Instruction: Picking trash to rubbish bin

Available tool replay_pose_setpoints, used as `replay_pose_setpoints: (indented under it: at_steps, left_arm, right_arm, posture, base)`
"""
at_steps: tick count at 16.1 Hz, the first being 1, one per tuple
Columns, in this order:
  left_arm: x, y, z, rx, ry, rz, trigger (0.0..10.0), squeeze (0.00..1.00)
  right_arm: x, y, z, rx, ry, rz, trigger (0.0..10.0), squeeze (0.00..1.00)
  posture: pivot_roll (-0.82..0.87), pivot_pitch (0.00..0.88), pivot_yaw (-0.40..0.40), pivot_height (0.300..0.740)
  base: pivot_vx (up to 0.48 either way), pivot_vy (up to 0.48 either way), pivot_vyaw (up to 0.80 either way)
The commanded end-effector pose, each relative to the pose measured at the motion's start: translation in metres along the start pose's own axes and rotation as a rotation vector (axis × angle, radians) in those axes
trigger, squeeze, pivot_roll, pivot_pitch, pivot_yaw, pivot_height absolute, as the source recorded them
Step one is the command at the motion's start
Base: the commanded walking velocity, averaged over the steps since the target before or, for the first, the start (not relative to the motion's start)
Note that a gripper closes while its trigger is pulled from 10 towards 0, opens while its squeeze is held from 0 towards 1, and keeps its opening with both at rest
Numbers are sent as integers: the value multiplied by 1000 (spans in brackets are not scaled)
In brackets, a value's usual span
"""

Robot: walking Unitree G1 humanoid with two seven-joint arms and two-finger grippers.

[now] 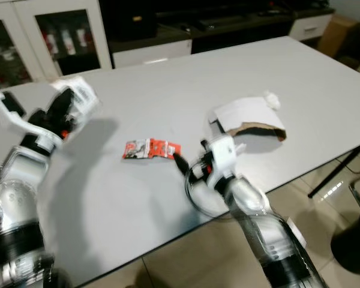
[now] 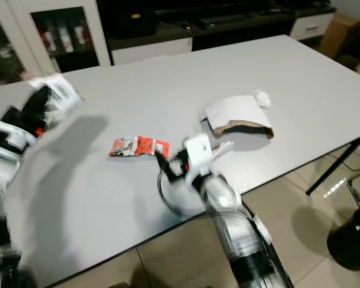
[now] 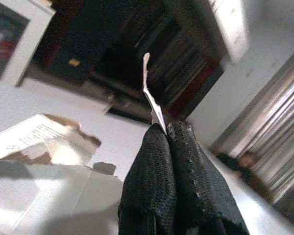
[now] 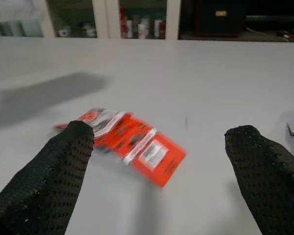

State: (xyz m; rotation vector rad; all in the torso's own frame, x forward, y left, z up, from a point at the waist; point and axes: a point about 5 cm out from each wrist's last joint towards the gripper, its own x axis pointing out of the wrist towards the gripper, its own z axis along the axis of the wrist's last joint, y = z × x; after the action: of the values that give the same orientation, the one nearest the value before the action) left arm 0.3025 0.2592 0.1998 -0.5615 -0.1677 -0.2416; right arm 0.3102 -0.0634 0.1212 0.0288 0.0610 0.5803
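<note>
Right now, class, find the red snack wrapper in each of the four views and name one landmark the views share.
Left eye view: red snack wrapper lies flat on the white table, left of centre, just ahead of the right gripper.
Right eye view: same wrapper, left of centre.
Left wrist view: not in it; the left gripper pinches a thin white scrap.
Right wrist view: centre, between open fingers.
Shared landmark: the table.

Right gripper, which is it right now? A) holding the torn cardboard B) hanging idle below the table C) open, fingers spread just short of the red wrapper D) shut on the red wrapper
C: the right gripper has its two black fingers spread wide apart, with the red wrapper flat on the table just ahead, not clamped.
</note>
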Motion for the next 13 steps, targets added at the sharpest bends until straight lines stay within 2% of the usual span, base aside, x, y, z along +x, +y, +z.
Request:
replay_pose_setpoints:
  at_steps: [1,3,5,6,8,11,12,13]
  left_arm:
    - [1,-4,0,45,21,10,0,0]
    - [-15,-11,-11,190,101,68,0,0]
    - [-26,-8,-19,291,137,118,0,0]
    - [-29,-9,-22,321,153,121,0,0]
    - [-37,-20,-29,392,165,92,0,0]
    - [-38,-37,-30,392,115,14,0,0]
    - [-35,-44,-33,412,121,-27,0,0]
    - [-33,-50,-35,417,119,-61,0,0]
  right_arm:
    - [3,-2,-2,-14,-3,-4,10000,1000]
    - [30,-9,4,-29,12,13,10000,1000]
    - [37,-19,14,-87,-2,-33,10000,1000]
    - [37,-25,15,-121,5,-66,10000,1000]
    - [30,-46,10,-192,60,-225,10000,1000]
    - [16,-64,1,-207,96,-386,10000,1000]
    - [11,-70,-10,-191,136,-457,10000,1000]
    - [8,-73,-16,-165,154,-509,10000,0]
  posture:
    - [20,26,-19,740]
    - [40,35,-34,740]
    - [47,39,-46,740]
    - [50,39,-52,740]
    - [49,36,-56,740]
    - [49,36,-56,740]
    - [36,35,-46,740]
    - [36,35,-46,740]
  base:
    - [0,0,0]
    - [0,0,0]
    - [0,0,0]
    - [0,0,0]
    - [0,0,0]
    - [0,0,0]
    - [0,0,0]
    - [0,0,0]
